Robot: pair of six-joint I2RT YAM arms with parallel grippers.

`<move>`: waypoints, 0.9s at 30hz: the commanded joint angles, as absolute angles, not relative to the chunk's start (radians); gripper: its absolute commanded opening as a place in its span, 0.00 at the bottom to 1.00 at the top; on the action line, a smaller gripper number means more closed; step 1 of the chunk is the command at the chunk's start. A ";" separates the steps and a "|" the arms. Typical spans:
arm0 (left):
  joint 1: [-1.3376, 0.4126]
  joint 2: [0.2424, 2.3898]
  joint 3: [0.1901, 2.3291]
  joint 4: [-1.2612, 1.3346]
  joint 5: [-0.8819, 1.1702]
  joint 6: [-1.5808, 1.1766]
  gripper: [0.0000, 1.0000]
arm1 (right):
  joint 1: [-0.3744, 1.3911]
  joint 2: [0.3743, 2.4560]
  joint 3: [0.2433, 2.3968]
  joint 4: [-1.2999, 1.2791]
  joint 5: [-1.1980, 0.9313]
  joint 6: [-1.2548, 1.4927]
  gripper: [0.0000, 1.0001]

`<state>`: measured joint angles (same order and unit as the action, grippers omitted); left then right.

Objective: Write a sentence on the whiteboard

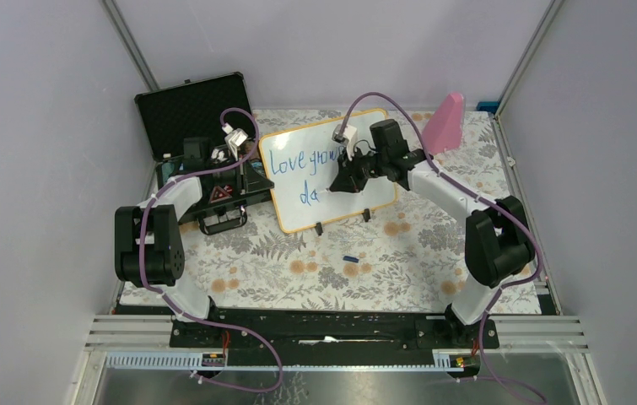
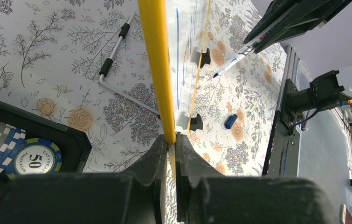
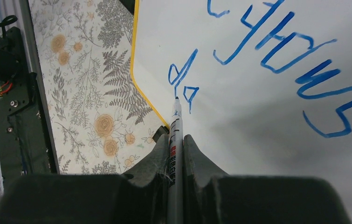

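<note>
Whiteboard (image 1: 344,209) — white, rectangular, yellow-rimmed — stands rim-pinched in our left gripper (image 2: 170,140), at the tip of the slim blue marker (image 3: 176,126) our right gripper (image 3: 176,139) clamps; either grip slipping would skew our strokes (image 3: 318,77).

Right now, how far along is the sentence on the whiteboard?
Done: top line on the whiteboard, "Love grows". In hand: right gripper holds the marker, tip at "da" on the second line; left gripper clamps the yellow rim. Left: finishing that word, apparently.
</note>
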<state>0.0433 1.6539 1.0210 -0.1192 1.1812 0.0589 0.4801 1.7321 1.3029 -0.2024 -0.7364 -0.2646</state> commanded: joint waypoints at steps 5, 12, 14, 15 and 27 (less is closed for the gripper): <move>0.038 1.652 1.072 -0.096 1.162 0.101 0.00 | 0.431 1.703 1.353 -0.198 -0.753 -0.250 0.00; 0.038 1.672 1.109 -0.169 1.153 0.144 0.00 | 0.430 1.695 1.332 -0.189 -0.759 -0.258 0.00; 0.038 1.678 1.119 -0.188 1.149 0.154 0.00 | 0.430 1.697 1.334 -0.189 -0.764 -0.254 0.00; 0.038 1.680 1.123 -0.194 1.147 0.157 0.00 | 0.430 1.699 1.336 -0.189 -0.767 -0.252 0.00; 0.038 1.675 1.119 -0.196 1.144 0.158 0.00 | 0.423 1.711 1.311 -0.113 -0.772 -0.219 0.00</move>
